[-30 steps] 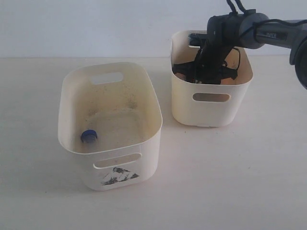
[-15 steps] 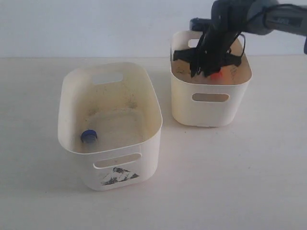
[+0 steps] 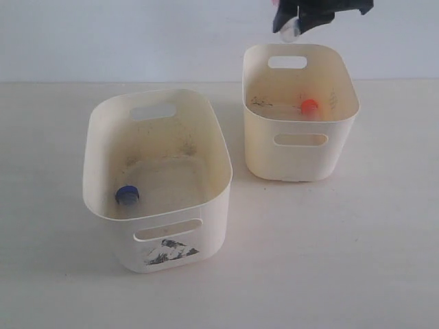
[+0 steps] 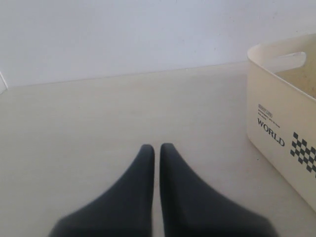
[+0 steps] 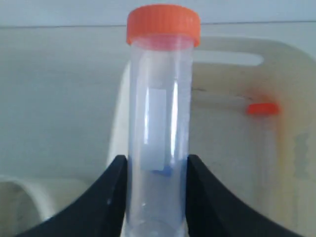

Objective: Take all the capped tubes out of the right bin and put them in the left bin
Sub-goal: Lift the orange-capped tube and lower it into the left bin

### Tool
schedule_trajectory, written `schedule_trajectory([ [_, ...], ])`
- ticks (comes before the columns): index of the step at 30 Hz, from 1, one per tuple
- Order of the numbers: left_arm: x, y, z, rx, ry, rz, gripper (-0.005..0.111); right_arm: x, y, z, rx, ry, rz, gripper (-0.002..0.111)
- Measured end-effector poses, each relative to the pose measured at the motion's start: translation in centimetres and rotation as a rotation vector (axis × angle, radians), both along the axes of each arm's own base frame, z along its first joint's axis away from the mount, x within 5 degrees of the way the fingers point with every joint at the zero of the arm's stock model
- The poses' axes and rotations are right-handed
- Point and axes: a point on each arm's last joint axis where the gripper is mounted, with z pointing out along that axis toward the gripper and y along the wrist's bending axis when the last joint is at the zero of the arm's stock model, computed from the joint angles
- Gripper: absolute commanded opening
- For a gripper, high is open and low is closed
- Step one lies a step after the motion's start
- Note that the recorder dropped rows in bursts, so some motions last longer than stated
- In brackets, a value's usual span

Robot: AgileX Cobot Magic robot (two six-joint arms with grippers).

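The right gripper [image 5: 157, 160] is clenching its jaws low on an orange-capped tube [image 5: 160, 98] above the right bin [image 3: 260, 152], probably risking the slick tube pivoting or slipping free before reaching the left bin [image 3: 214, 226].

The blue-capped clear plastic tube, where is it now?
Exterior view, left side: the blue-capped clear plastic tube sits inside the larger off-white plastic bin, near its front-left wall.

Two bins on counter [image 3: 357, 260], apart, not touching: L bin [image 3: 96, 185] front-left, R bin [image 3: 343, 137] further back, to the right. 1st tube [image 3: 127, 195] lies in L bin, front-left corner of floor. 2nd tube [image 3: 309, 107] in R bin, along right wall. 3rd tube [image 5: 160, 89] up between jaws of R hand [image 5: 157, 165], above R bin's back rim.
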Motion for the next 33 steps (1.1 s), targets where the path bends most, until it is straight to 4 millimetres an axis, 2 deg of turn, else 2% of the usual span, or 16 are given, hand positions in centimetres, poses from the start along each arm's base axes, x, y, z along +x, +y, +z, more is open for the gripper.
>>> schedule_trajectory([
  [2,0.0,0.0,0.0,0.0,0.0,0.0,0.004,-1.1,1.9,0.8,0.046,0.016,0.081,0.0],
  [7,0.0,0.0,0.0,0.0,0.0,0.0,0.004,-3.5,7.1,0.8,0.084,0.07,0.27,0.0],
  [13,0.0,0.0,0.0,0.0,0.0,0.0,0.004,-5.7,12.3,1.0,0.103,0.032,0.389,0.0],
  [15,0.0,0.0,0.0,0.0,0.0,0.0,0.004,-6.2,13.3,0.8,0.104,0.033,0.409,0.0],
  [20,0.0,0.0,0.0,0.0,0.0,0.0,0.004,-6.8,15.9,-1.7,0.058,0.09,0.441,0.0],
  [24,0.0,0.0,0.0,0.0,0.0,0.0,0.004,-7.7,17.7,-2.7,0.003,0.1,0.472,0.0],
  [30,0.0,0.0,0.0,0.0,0.0,0.0,0.004,-8.0,18.2,-3.8,-0.049,0.138,0.493,0.0],
  [33,0.0,0.0,0.0,0.0,0.0,0.0,0.004,-8.0,18.1,-5.0,-0.087,0.19,0.507,0.012],
])
